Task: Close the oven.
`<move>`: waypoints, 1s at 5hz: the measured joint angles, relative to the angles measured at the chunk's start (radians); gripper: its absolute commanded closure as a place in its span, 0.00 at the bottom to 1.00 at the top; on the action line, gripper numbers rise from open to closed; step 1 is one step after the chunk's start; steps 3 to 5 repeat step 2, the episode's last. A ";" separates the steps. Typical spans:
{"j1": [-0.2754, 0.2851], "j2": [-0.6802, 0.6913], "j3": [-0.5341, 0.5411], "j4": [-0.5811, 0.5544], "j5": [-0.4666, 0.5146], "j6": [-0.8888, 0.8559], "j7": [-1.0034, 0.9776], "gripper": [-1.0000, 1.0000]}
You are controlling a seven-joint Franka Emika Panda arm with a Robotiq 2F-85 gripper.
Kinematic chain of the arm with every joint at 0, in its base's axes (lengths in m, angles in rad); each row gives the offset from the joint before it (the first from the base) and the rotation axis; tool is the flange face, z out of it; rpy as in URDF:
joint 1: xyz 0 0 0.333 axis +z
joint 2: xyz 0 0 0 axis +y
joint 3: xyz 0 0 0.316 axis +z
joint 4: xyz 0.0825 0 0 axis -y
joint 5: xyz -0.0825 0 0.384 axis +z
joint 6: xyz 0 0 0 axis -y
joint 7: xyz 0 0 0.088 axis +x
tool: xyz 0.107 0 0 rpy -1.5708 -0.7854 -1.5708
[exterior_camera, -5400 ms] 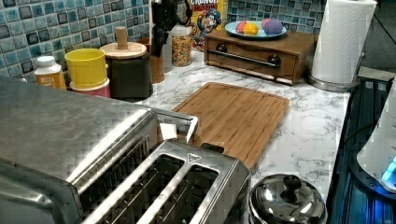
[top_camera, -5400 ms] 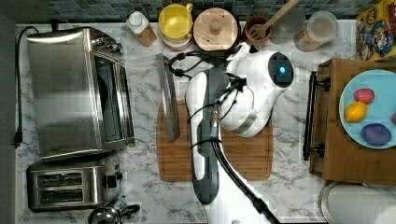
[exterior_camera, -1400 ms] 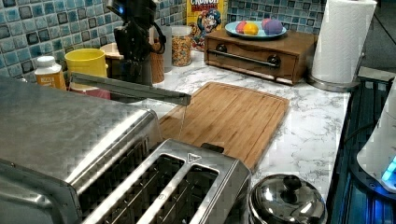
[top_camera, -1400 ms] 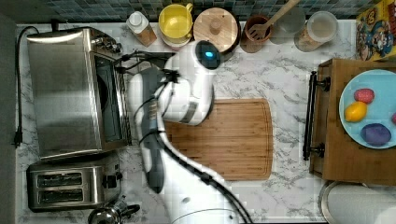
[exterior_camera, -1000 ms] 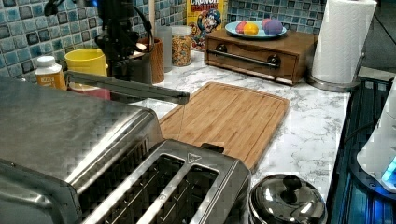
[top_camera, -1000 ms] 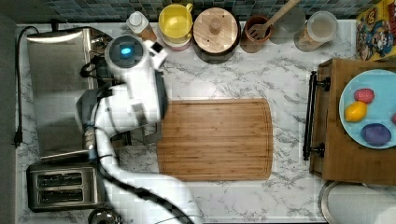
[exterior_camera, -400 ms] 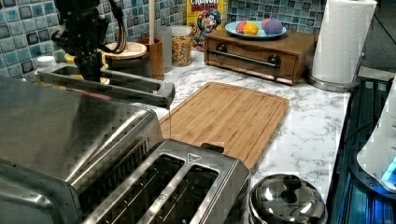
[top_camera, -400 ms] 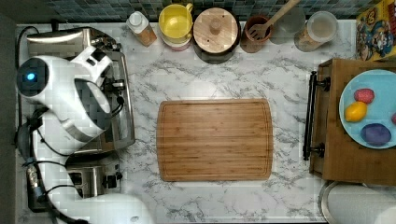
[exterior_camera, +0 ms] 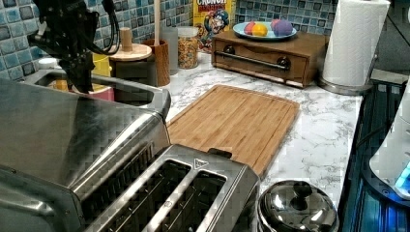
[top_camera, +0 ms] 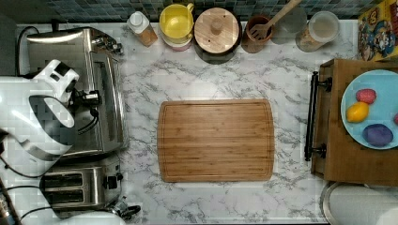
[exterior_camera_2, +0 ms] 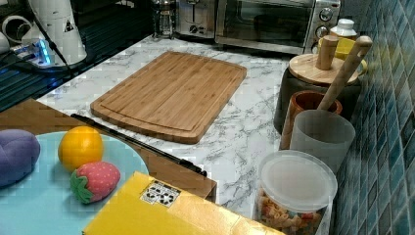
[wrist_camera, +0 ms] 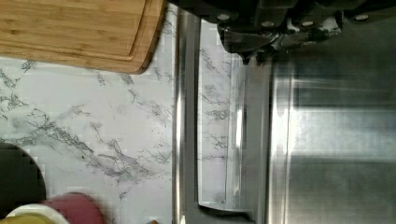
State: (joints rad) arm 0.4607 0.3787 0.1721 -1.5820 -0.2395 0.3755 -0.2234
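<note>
A white marble-patterned countertop (top_camera: 211, 75) ran beneath a wall of blue-green mosaic tiles (exterior_camera: 140, 14). A bamboo cutting board (top_camera: 216, 139) lay at its center, and a wooden drawer unit (exterior_camera: 263, 55) stood against the tiles.

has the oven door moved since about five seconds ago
Yes. The oven door then lay open toward the cutting board; it now stands nearly shut, away from the board.

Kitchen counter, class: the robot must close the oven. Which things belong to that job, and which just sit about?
Job: oven, its bar handle, gripper.

Lying about: toaster, cutting board, yellow mug, paper towel roll, plate of toy fruit.
</note>
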 measured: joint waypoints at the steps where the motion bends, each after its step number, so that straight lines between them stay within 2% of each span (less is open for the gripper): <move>1: 0.002 -0.041 -0.015 -0.007 0.000 0.000 0.011 1.00; 2: -0.007 -0.097 -0.056 -0.008 0.013 0.003 0.011 1.00; 5: -0.007 -0.097 -0.056 -0.008 0.013 0.003 0.011 1.00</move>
